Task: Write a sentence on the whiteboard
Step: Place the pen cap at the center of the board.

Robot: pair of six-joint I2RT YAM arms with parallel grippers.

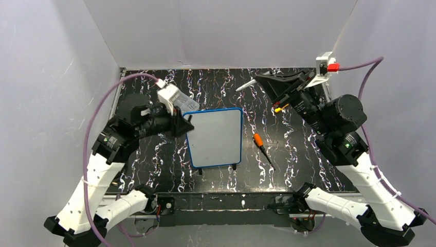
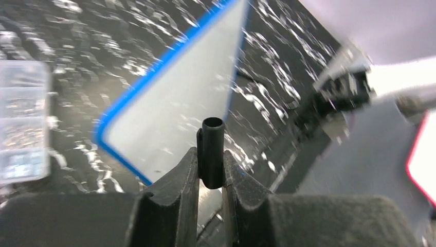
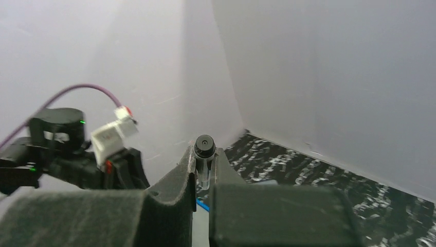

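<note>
Top external view shows the whiteboard (image 1: 216,138) lying on the worktop (image 1: 298,154) between the two arms, its long axis running roughly from near to far and skewed a little. The left fingers (image 1: 186,125) are held high above its far-left edge; the frame is not touched. In the left wrist view these fingers (image 2: 211,167) are clenched on a short black cap (image 2: 212,146), open end up, with the board's blue corner beyond them.

The right fingers (image 1: 263,81) are held over the far part of the worktop, well apart from the board, which lies to their near-left. They are clamped on a marker (image 1: 246,85) whose pale barrel points away toward the left arm. In the right wrist view its black round end (image 3: 204,145) is seen gripped between the fingers (image 3: 204,167).

The left arm is thus judged nearer, but the writing tool is carried by the right.

The board's white surface is seen blank: no marker words can be made out, so writing is judged not yet begun. An orange-handled screwdriver (image 1: 261,145) lies just beside the board's right edge, and a clear compartment box (image 1: 175,98) at its far-left corner.
</note>
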